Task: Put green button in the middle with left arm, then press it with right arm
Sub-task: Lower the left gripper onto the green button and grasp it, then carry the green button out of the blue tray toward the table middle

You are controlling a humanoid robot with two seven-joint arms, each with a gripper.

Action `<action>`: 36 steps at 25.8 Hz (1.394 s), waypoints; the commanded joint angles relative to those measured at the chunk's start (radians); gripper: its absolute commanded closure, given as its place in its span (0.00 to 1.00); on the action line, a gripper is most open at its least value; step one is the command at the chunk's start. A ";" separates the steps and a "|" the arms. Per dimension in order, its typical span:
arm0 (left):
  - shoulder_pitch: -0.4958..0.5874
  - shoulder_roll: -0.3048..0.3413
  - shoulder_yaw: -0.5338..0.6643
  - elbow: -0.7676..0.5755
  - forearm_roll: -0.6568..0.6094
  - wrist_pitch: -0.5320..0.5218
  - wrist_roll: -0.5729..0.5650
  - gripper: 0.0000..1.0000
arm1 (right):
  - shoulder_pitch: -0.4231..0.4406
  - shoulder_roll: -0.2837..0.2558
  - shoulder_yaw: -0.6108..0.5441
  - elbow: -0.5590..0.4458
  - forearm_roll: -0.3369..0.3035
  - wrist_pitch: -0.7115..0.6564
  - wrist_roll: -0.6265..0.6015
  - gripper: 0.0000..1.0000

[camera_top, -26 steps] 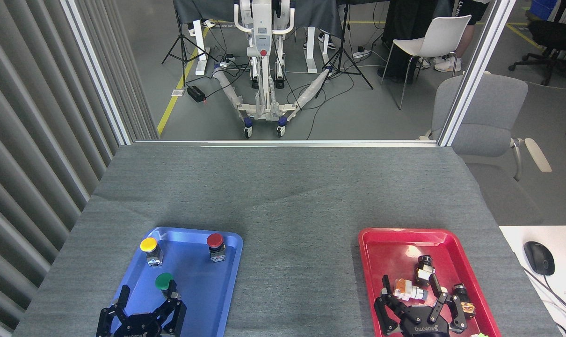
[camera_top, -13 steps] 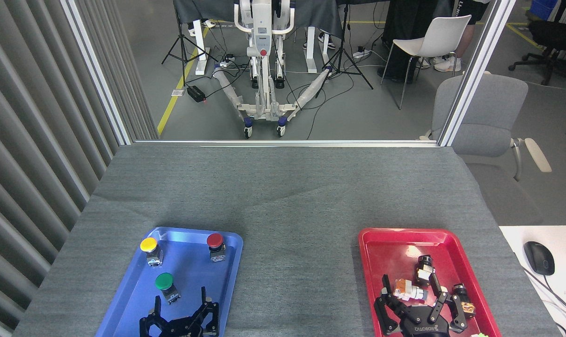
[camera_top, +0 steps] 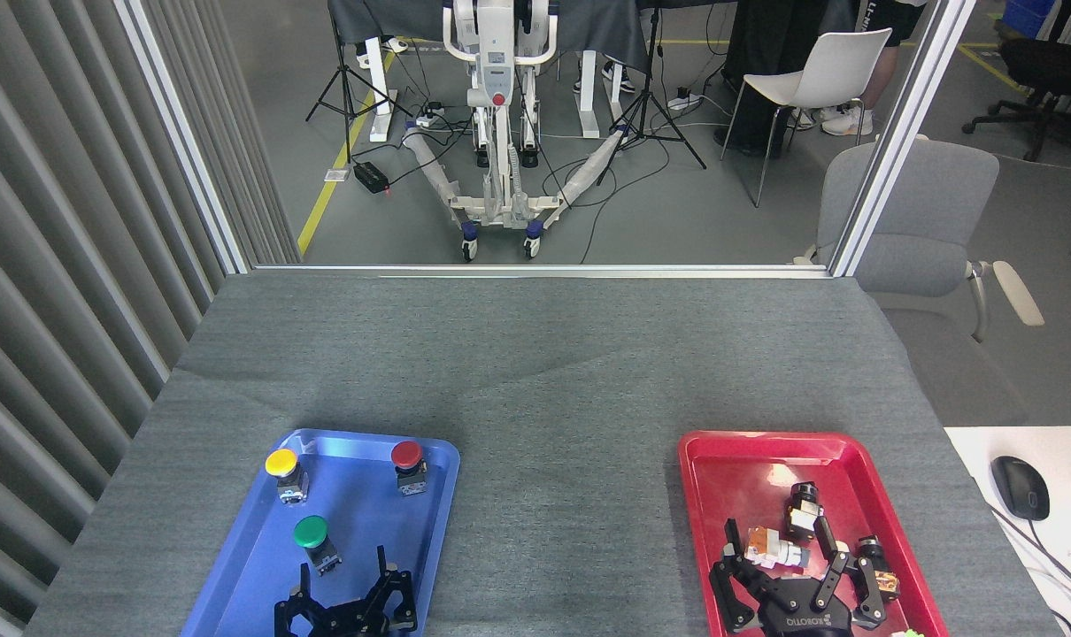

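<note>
The green button stands upright in the blue tray on the table, nearer the robot than the yellow button and red button. The left gripper hovers just on the robot's side of it, jaws spread, holding nothing. The middle lies bare between the trays. Over the red tray, the right gripper has its jaws open above small parts.
</note>
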 commanded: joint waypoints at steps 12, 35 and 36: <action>-0.078 -0.001 0.034 0.093 0.080 0.008 0.044 0.27 | 0.001 -0.001 0.002 0.000 0.000 0.003 0.002 0.00; -0.111 0.079 -0.087 -0.058 -0.108 -0.745 0.105 1.00 | -0.001 -0.007 0.005 0.000 -0.002 0.003 0.000 0.00; -0.144 0.076 -0.112 -0.025 -0.118 -0.783 0.051 1.00 | -0.001 -0.007 0.005 -0.002 0.000 0.003 -0.001 0.00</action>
